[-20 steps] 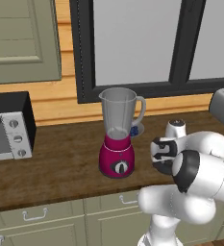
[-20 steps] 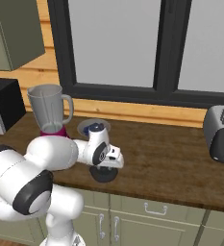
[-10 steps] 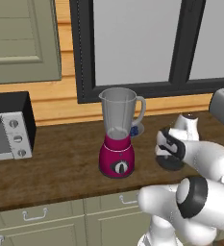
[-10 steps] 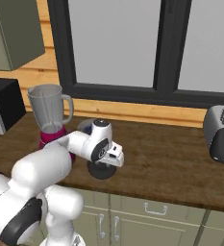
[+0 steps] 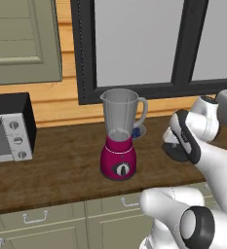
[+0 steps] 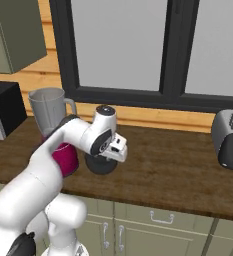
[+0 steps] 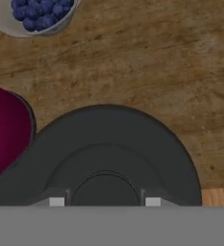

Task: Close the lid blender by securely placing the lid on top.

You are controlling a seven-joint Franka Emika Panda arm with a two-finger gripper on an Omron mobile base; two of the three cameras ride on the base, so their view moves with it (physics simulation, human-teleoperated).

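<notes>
My tool [image 7: 105,201] pinches the lid's [image 7: 104,158] centre knob, lid off the tabletop [image 6: 178,160] (beside the open blender [image 5: 119,134]).

Even, soft rendered light, faint shadows, slightly blurry

The arm [image 6: 53,155] is glossy white, with rounded segments, dark bands at the joints and a black-capped wrist.

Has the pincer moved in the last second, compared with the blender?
Yes. In the right base view the pincer, shut on the lid, has shifted up and slightly towards the blender.
</notes>
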